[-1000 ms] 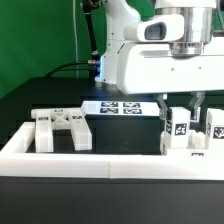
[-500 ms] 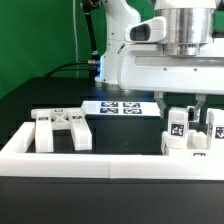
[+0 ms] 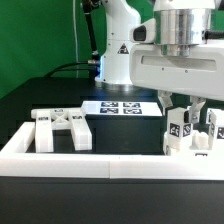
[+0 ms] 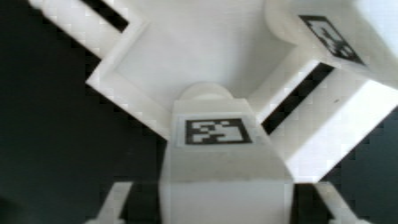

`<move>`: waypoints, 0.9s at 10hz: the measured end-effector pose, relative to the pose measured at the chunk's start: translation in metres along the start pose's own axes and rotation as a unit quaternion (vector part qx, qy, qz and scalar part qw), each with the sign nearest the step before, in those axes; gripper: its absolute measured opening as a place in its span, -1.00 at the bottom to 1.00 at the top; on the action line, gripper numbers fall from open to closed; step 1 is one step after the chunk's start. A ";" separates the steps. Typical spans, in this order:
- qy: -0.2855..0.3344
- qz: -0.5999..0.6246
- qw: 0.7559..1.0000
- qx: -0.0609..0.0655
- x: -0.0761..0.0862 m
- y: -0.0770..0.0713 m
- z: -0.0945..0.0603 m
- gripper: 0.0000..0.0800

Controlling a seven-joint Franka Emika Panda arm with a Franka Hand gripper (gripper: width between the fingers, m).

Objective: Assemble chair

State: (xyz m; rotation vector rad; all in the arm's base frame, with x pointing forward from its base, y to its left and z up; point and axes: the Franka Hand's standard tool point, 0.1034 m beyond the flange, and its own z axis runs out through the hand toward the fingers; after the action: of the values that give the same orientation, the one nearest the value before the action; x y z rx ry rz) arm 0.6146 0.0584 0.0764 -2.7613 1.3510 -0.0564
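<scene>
Hand has turned in place, staying at the same height. Gripper (image 3: 184, 110) straddles the top of the tagged block (image 3: 180, 130), a finger on each side; cannot tell if it is clamped or loose. The block stands upright at the exterior view's right, behind the border wall (image 3: 100, 160). X-braced panel (image 3: 60, 128) lies well apart at the left, marker board (image 3: 120, 107) behind.

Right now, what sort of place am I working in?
Probably a robotics lab bench: green backdrop, black table with a marker board, and tagged chair parts penned in by a low white wall.
</scene>
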 end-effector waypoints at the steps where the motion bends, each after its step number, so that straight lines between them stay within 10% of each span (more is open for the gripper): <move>1: 0.000 0.035 0.999 0.002 0.000 0.000 0.000 -0.27; 4: 0.000 0.017 1.000 0.002 0.000 0.000 0.000 -0.26; 6: 0.001 -0.070 0.998 0.001 0.000 0.000 0.000 0.51; 9: 0.002 -0.231 0.973 -0.001 0.000 0.000 0.000 0.62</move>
State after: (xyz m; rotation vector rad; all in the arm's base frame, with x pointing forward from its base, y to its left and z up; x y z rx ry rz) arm 0.6147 0.0586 0.0768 -3.0120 0.6800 -0.0839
